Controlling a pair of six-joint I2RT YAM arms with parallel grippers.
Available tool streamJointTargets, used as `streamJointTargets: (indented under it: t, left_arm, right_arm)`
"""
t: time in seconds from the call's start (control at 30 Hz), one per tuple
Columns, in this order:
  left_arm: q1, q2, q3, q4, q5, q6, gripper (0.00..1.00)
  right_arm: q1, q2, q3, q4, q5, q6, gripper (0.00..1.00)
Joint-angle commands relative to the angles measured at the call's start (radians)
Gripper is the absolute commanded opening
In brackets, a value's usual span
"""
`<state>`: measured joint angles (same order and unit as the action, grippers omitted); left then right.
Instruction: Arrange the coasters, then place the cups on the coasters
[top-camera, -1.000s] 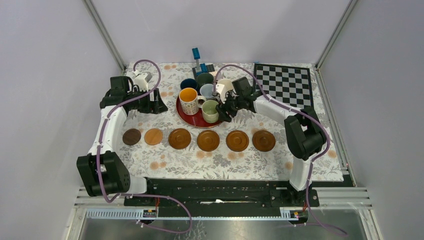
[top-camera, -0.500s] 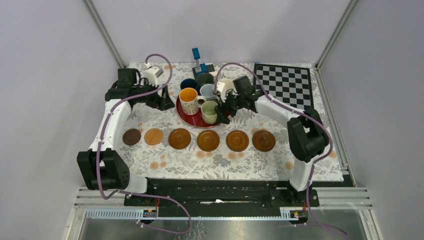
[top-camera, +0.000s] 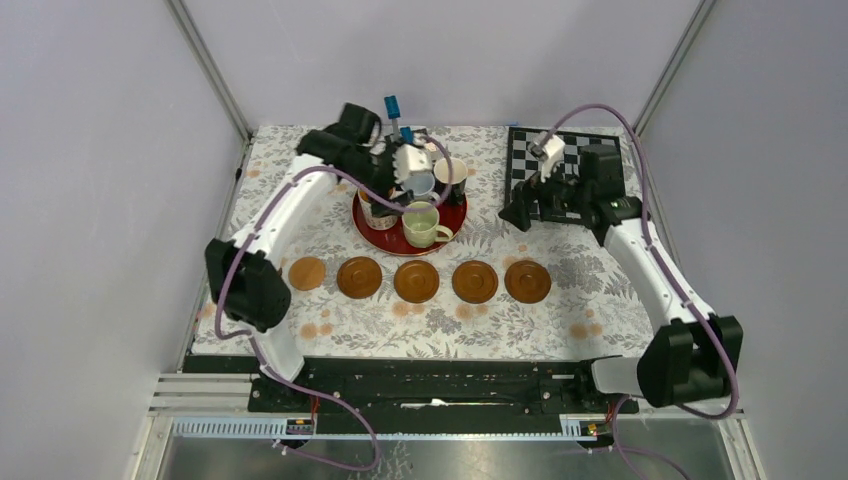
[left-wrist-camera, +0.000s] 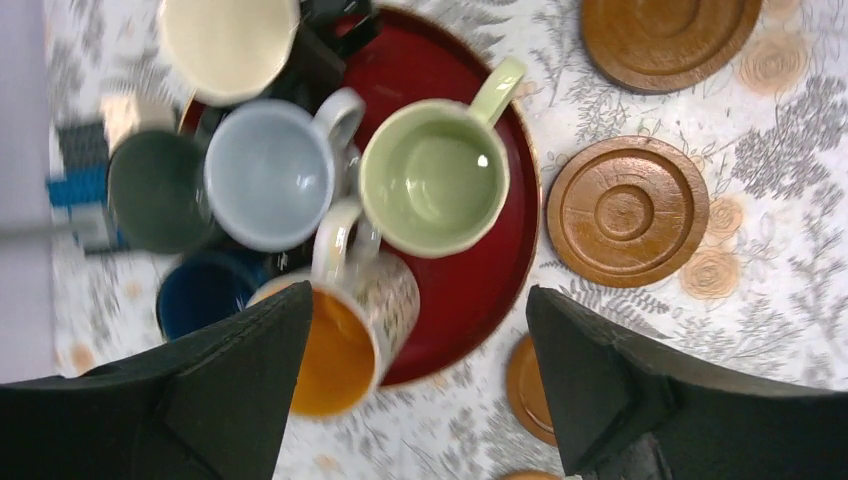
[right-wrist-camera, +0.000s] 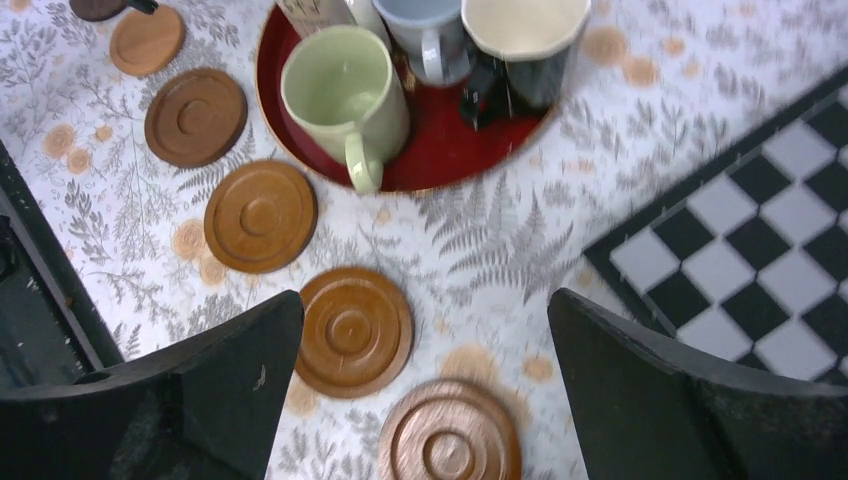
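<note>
Coasters (top-camera: 416, 281) spaced in row mid-tabletop, one per cup. Cups (top-camera: 421, 224) crowd red tray (left-wrist-camera: 470, 300). Left gripper (left-wrist-camera: 418, 293) above cups, wide open, empty, likely picking; right gripper (right-wrist-camera: 425, 298) wide, empty too.

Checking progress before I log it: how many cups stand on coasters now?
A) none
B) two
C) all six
A: all six cups crowd at the red tray, and the coasters in view lie bare.
</note>
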<state>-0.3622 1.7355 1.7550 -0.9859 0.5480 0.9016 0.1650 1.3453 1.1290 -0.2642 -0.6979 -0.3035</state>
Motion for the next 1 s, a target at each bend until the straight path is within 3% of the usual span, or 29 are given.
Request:
streamJointTargets:
  t: [0.0,0.17,0.3,0.5,0.97]
  left_arm:
    - [-0.139,0.084,0.089,-0.064,-0.071,0.315,0.85]
    - [-0.276,0.182,0.148,-0.089,-0.194,0.449,0.78]
    - [-0.333,0.242,0.143,-0.089,-0.298,0.539,0.74]
    - [-0.340,0.341,0.204,-0.085,-0.316,0.581,0.70]
    - [-0.349,0.479,0.243,-0.084,-0.330,0.613,0.62]
  right_arm:
    - [-0.040,-0.093,-0.077,-0.103,0.037,0.050,1.00]
    - [-0.118,-0.133,-0.064,-0.238,0.029,0.033,1.00]
    - [-0.188,-0.122,-0.081,-0.241,0.000,0.043,1.00]
    - [-0.262,-0.115,-0.078,-0.240,-0.025,0.053,1.00]
    - [-0.266,-0.126,-0.095,-0.227,-0.021,0.040,1.00]
